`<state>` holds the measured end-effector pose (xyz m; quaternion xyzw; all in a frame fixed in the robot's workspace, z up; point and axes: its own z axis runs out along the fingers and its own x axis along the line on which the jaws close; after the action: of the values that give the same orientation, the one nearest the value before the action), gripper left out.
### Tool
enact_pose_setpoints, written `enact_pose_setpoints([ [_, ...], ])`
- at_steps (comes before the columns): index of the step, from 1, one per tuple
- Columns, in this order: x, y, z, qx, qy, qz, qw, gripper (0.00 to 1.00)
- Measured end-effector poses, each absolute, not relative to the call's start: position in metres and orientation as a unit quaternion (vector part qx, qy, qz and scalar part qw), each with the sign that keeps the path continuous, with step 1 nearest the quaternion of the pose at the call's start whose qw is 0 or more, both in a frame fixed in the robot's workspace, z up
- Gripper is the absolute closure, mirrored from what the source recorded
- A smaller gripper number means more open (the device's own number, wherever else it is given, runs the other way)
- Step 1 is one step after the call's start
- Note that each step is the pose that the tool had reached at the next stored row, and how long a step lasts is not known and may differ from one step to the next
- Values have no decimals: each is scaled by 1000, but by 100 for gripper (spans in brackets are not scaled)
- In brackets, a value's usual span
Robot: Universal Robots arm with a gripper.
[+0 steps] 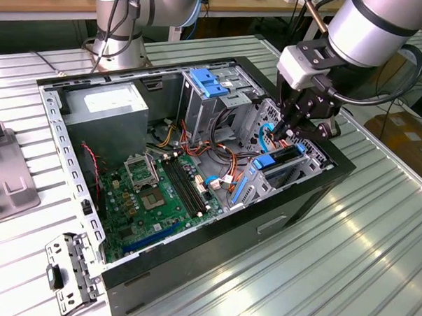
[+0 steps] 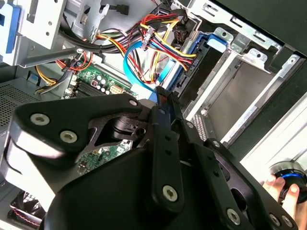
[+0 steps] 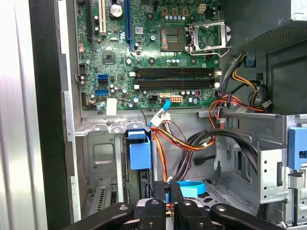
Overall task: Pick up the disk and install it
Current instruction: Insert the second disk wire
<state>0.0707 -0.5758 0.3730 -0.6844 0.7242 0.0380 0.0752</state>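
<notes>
Case (image 1: 264, 223): I take this as my landmark. It lies open on its side on the ribbed table (image 1: 374, 263), and I go from the exterior view's left to its right.
Bracket (image 1: 66, 274): a loose metal piece on the table, just outside the case's near left corner.
Power box (image 1: 105, 104): grey, inside the case at its far left corner.
Board (image 1: 157, 190): green, flat on the case floor, nearer than the power box. The first wrist view shows its socket and memory slots (image 3: 153, 52).
Latch (image 1: 207, 82): a blue handle on top of the metal cage, near the right end of the case's far wall.
Cables (image 1: 218, 162): red, yellow and orange leads loose in the case's middle, between the board and the drive bays.
Disk (image 1: 275, 161): it sits in the bay at the case's right end, standing on edge, with its blue rail end showing at the bay's mouth. I see that blue end in both wrist views (image 3: 140, 153) (image 2: 204, 52).
Gripper (image 1: 287, 137): it hangs inside the case's right end, just above and beside the disk. The fingers are drawn narrow, tips almost together (image 3: 168, 191) (image 2: 162, 98), and I see a blue cable held between them.
Hand (image 2: 280, 189): a person's fingers outside the case, in the second wrist view, on a round object with a blue ring.
</notes>
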Motion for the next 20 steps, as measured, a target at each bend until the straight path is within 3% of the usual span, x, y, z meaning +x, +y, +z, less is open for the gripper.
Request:
enact_pose_setpoints([
  [20, 71, -580, 362, -684, 724, 38, 75, 84],
])
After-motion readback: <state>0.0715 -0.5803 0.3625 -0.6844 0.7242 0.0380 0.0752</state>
